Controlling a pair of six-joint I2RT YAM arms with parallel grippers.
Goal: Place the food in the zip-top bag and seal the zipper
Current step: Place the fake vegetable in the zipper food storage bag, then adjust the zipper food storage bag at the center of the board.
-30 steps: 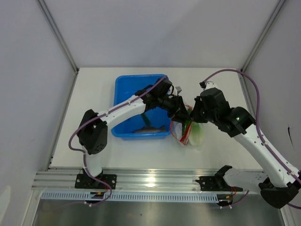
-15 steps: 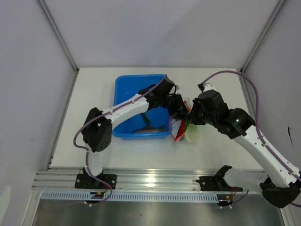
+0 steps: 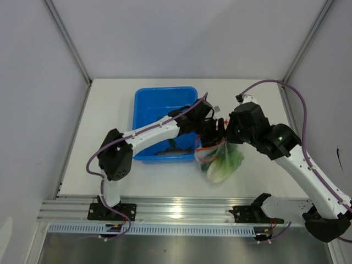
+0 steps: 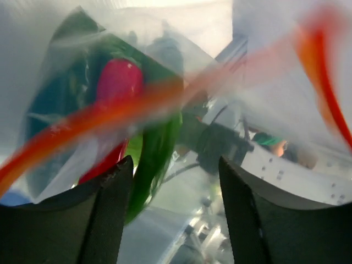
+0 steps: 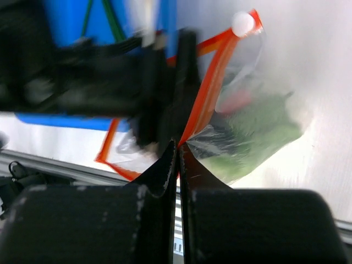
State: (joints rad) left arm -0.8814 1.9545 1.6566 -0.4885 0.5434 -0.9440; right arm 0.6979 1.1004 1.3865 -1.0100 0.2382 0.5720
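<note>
White counter [image 3: 110, 110] bears a blue plastic bin [image 3: 159, 102]; just right, a crinkly clear zip-top bag [image 3: 204, 155] holds leafy cabbage [image 3: 224, 166] and red chili [image 4: 118, 82]. Right hand [image 5: 177, 144] pinches its orange-red zipper strip [image 5: 206, 104]; left hand [image 4: 175, 165] gapes.

Bag [image 3: 210, 156]: clear, with orange-red zipper strip [image 5: 206, 104]. Inside it: red chili [image 4: 118, 82], dark green pods [image 4: 157, 148], pale green-white cabbage [image 3: 225, 164]. Bin [image 3: 148, 104], left of the bag: blue. Bench [image 3: 110, 110]: white. Cables [image 3: 297, 102]: purple.

One zip-top bag [image 5: 253, 60], one blue bin [image 3: 148, 107], one red chili [image 4: 118, 82], one cabbage [image 3: 223, 168].
</note>
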